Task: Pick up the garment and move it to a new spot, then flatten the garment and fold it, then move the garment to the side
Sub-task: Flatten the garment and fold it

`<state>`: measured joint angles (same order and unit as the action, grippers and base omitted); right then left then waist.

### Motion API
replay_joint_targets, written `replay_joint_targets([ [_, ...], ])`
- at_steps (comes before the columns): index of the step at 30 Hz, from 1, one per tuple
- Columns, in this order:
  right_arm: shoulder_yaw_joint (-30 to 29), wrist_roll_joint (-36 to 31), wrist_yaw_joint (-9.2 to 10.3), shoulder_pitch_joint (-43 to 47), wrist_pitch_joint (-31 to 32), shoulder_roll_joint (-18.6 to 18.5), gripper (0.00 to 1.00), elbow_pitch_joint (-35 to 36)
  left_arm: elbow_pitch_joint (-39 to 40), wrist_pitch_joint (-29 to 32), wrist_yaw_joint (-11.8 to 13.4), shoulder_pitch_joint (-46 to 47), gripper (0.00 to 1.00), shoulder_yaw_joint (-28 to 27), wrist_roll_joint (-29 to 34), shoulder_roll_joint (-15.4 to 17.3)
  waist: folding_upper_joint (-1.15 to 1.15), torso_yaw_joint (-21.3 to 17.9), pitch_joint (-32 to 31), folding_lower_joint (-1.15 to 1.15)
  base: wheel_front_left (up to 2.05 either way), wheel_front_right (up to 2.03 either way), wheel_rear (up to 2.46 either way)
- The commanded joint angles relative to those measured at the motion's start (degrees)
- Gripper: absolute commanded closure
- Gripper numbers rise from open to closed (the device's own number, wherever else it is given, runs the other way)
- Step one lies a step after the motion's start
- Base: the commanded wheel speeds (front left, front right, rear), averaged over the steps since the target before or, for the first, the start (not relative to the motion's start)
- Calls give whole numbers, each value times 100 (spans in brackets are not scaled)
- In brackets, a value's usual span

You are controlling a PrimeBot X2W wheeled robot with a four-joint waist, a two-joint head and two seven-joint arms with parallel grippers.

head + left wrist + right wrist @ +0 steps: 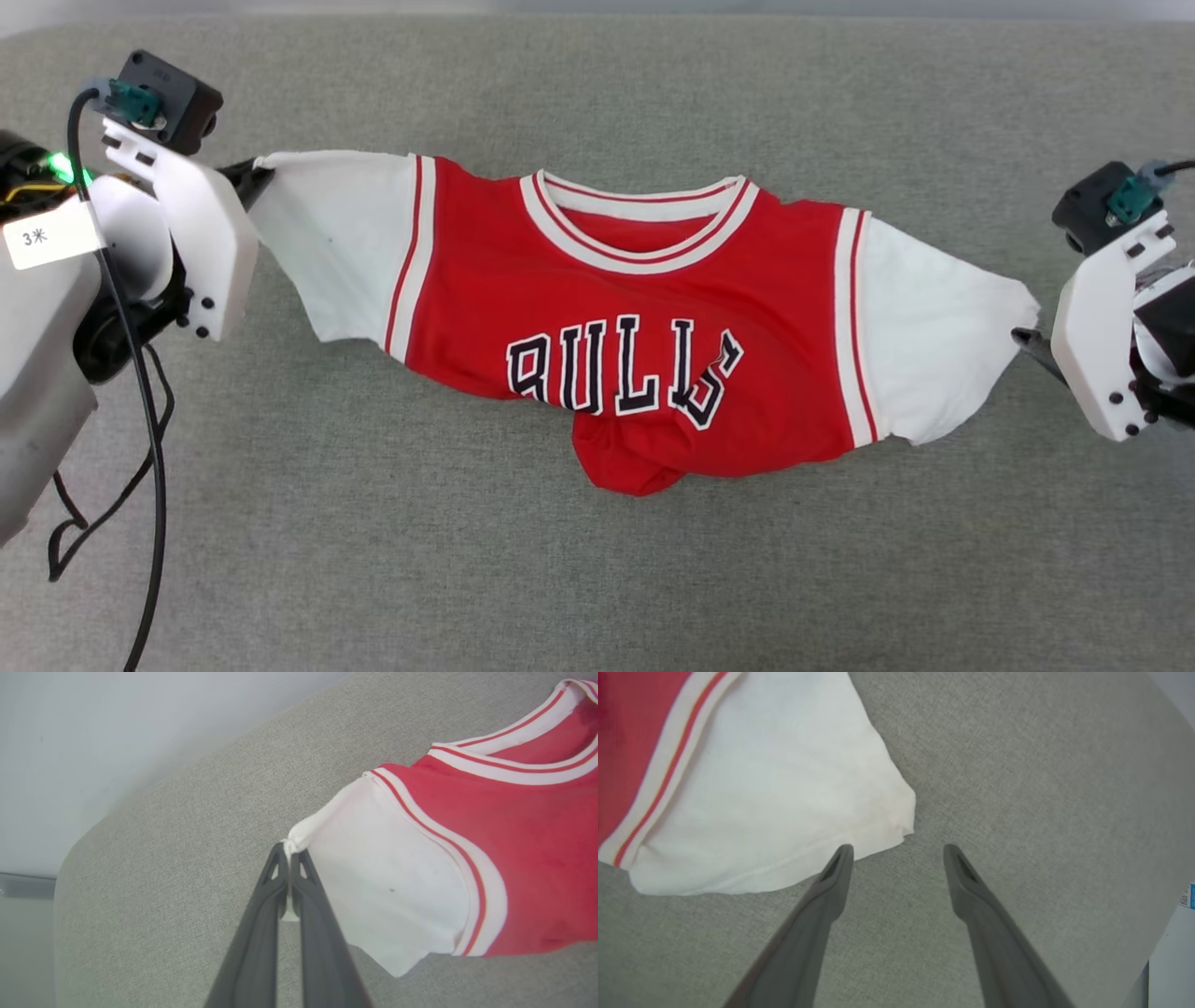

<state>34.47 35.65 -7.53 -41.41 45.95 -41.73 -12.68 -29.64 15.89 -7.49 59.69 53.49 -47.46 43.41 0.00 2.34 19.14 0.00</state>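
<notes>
Flattening step, as I read it. The garment (635,308) lies chest-up mid-way across the grey woven surface (597,579), collar (639,224) far, hem (635,471) near, sleeves out to L & R. The left gripper (289,851) is pinched tight on the far cuff corner of the left sleeve (383,882), w/ a nub of white cloth between the tips. The right gripper (899,851) is spread wide & holds nothing. One tip sits at the edge of the right sleeve (761,788), cuff corner just beside the gap; touching or not, can't tell.

To do it well: ease the right gripper fwd so the cuff corner goes between the fingers (824,905), then close on both layers. Then draw both arms apart evenly & low, just enough to take out slack; a lopsided pull prob drags the whole thing sideways. The hem is tucked & bunched under the lettering, so it likely needs its own tug toward the near side.

Materials: limp soft knit, creases easily. Red body, white sleeves, striped trim at collar & sleeve seams, block "BULLS" letters w/ the last one crumpled. The surface is coarse-weave cloth, likely grippy. Fingers are long, dark, tapering, matte.
</notes>
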Motion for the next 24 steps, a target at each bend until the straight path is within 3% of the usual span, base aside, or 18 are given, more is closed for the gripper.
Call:
replay_joint_targets([
  [1,146,-2,8,-263,103,62,0,-205,62,-66,17,125,100,7,65,-30,0,125,164,0,0,0,0],
  [11,842,50,5,-534,165,586,0,-1491,209,-189,17,306,100,35,129,-85,0,297,500,0,0,0,0],
  [17,1341,290,-10,-388,56,702,0,-1722,209,-183,16,303,100,96,76,-83,0,295,516,0,0,0,0],
  [18,1402,328,-10,-403,-14,707,100,-1733,200,-183,16,299,100,105,59,-68,0,282,505,0,0,0,0],
  [24,1451,362,2,-818,-930,635,100,-1732,201,-297,16,204,100,233,-9,-2,0,163,215,0,0,0,0],
])
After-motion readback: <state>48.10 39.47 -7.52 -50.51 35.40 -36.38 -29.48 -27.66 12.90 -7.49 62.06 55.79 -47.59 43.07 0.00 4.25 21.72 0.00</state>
